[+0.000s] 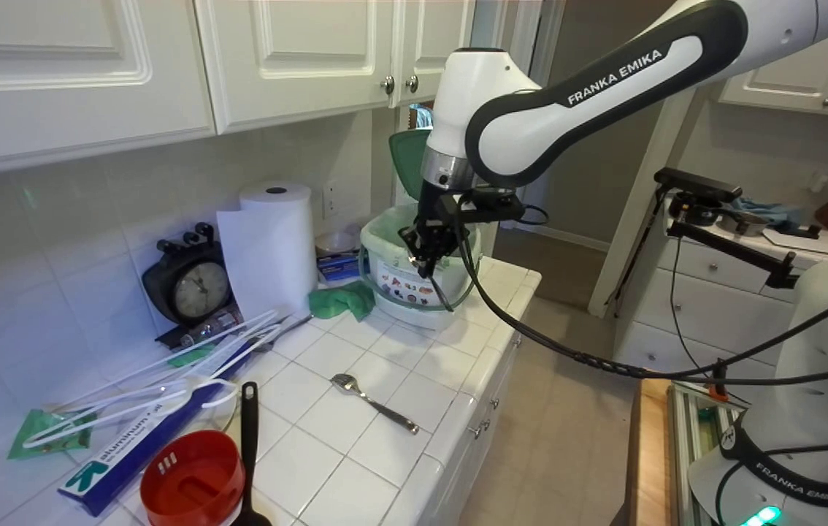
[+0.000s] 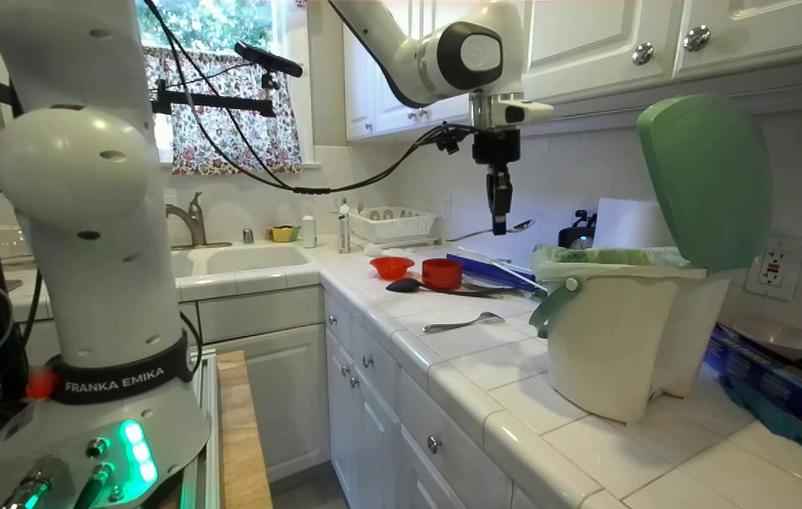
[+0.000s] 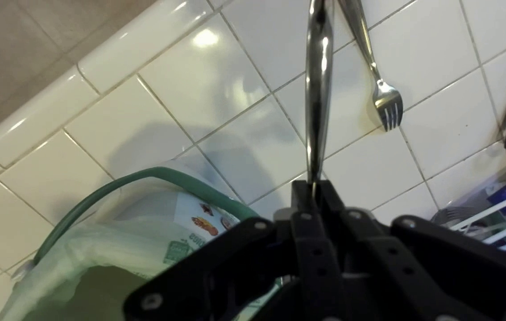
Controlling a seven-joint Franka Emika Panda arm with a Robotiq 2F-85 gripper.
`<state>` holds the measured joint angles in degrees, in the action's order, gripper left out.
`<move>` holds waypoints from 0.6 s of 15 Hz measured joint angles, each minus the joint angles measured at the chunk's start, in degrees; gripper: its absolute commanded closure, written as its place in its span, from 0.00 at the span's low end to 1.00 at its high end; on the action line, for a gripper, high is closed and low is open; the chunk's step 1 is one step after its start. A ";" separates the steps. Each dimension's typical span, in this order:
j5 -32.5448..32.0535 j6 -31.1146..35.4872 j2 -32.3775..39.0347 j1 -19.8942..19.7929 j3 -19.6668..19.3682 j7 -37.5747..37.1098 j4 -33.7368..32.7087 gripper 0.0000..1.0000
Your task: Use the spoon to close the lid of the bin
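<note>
The white bin (image 1: 414, 281) stands on the tiled counter, lined with a bag; it also shows in an exterior view (image 2: 602, 339) and at the lower left of the wrist view (image 3: 155, 209). Its green lid (image 2: 708, 177) stands raised at the back of the rim, partly behind the arm in an exterior view (image 1: 408, 161). My gripper (image 2: 500, 227) is shut on a metal spoon (image 2: 468, 234), held roughly level above the counter beside the bin. In the wrist view the fingertips (image 3: 313, 191) pinch the spoon (image 3: 318, 89); its bowl is hidden there.
A fork (image 1: 374, 402) lies on the counter. A red cup (image 1: 193, 478), black utensil (image 1: 249, 431), foil box (image 1: 144, 446), white hangers (image 1: 136, 391), paper towel roll (image 1: 279, 234) and black clock (image 1: 191, 281) stand or lie along the wall. Cabinets (image 1: 304, 58) hang above.
</note>
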<state>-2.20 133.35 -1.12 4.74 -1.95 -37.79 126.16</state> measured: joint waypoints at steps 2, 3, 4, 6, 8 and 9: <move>-0.74 -0.49 -2.14 -0.86 0.09 -1.88 1.15 0.96; -1.40 -0.72 -3.28 -1.28 0.22 -2.84 1.84 0.96; -2.10 -0.93 -4.51 -1.73 0.45 -3.72 2.57 0.96; -3.22 -1.56 -6.92 -2.67 1.03 -5.47 3.94 0.96; -4.15 -2.43 -9.27 -3.77 1.61 -6.62 5.07 0.96; -4.50 -2.97 -10.43 -4.33 1.83 -6.81 5.56 0.96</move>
<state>-6.70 130.38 -11.55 0.41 -0.12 -44.60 131.73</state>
